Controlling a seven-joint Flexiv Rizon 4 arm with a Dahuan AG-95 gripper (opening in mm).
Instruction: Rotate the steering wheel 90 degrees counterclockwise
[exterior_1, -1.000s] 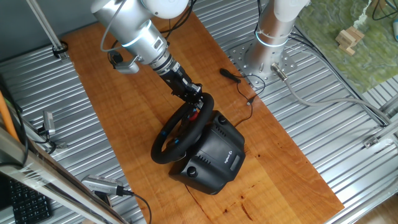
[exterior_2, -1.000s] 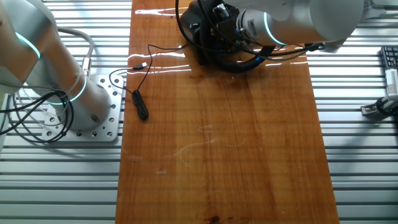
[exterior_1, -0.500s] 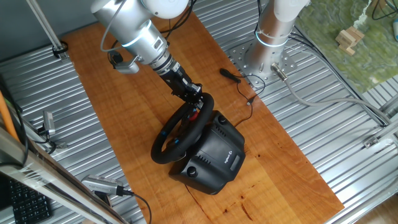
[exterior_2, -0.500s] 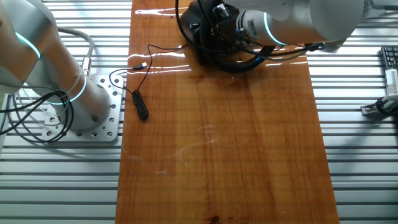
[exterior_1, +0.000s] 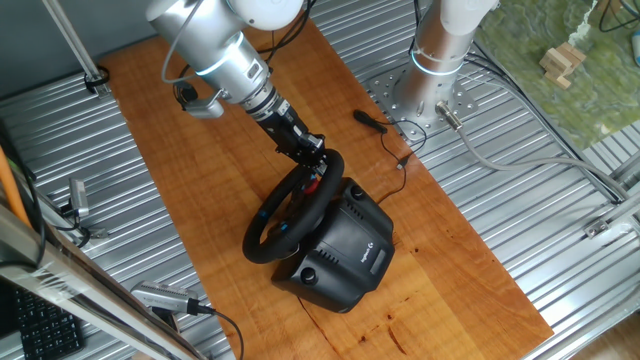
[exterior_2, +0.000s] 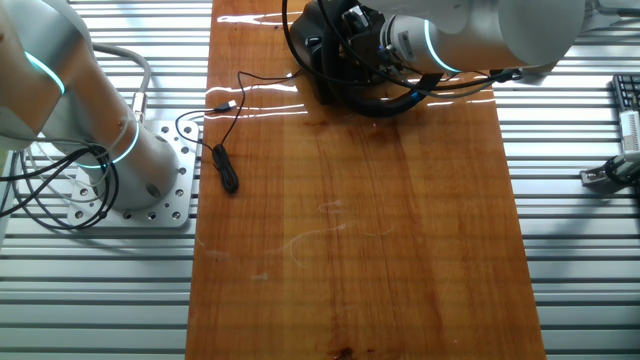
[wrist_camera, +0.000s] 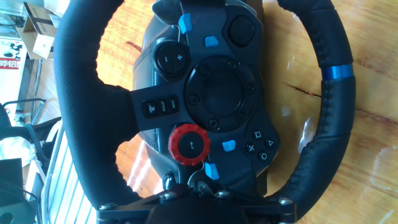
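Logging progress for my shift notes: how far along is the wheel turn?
Done: the end effector has reached the steering wheel rim. In hand: it sits at the rim; whether it grips is hidden. The blue rim stripe sits at the hand view's right. Left: how much of the counterclockwise quarter turn remains can't be judged.

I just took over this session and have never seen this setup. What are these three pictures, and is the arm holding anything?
A silver robot arm works over a wooden table. Two pictures come from fixed cameras on different sides of the table. The third is from a camera on the hand, looking along the fingers. On the table sits a black steering wheel on its boxy base, plus a loose black cable. The gripper is at the wheel's rim; the hand view shows the hub with its red dial. Whether the fingers are clamped on the rim is not visible.
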